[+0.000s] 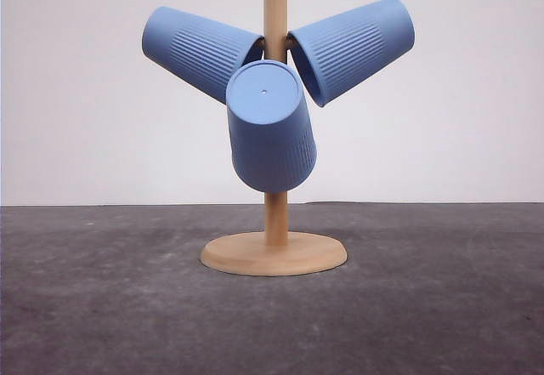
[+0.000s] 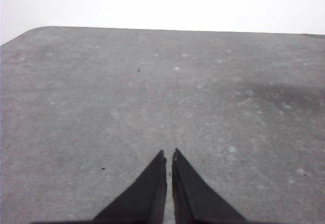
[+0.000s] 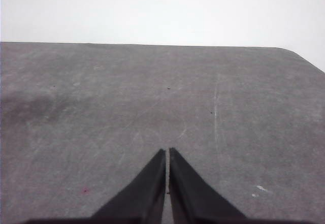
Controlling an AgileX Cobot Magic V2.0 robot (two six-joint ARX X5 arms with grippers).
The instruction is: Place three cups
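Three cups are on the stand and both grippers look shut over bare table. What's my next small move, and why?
Probably open the left gripper and lift it toward the left cup. All three cups hang mouth-in on the wooden stand, none on the table. Both the left and right gripper are shut, holding nothing; that cup is on the left arm's side.

Left gripper [image 2: 169, 155]: two matte black fingers [image 2: 147, 193], wedge-shaped, broad at the base and tapering to sharp tips. Flat, plain faces, inner edges straight and nearly parallel, split by a thin pale slit.

Right gripper [image 3: 167, 152]: same make, same dull black, a twin pair of tapered fingers [image 3: 195, 196] narrowing to fine points toward 12 o'clock. Smooth surfaces, crisp outer edges running out toward 5 and 7 o'clock from the tips. Bases cut off by the frame edge.
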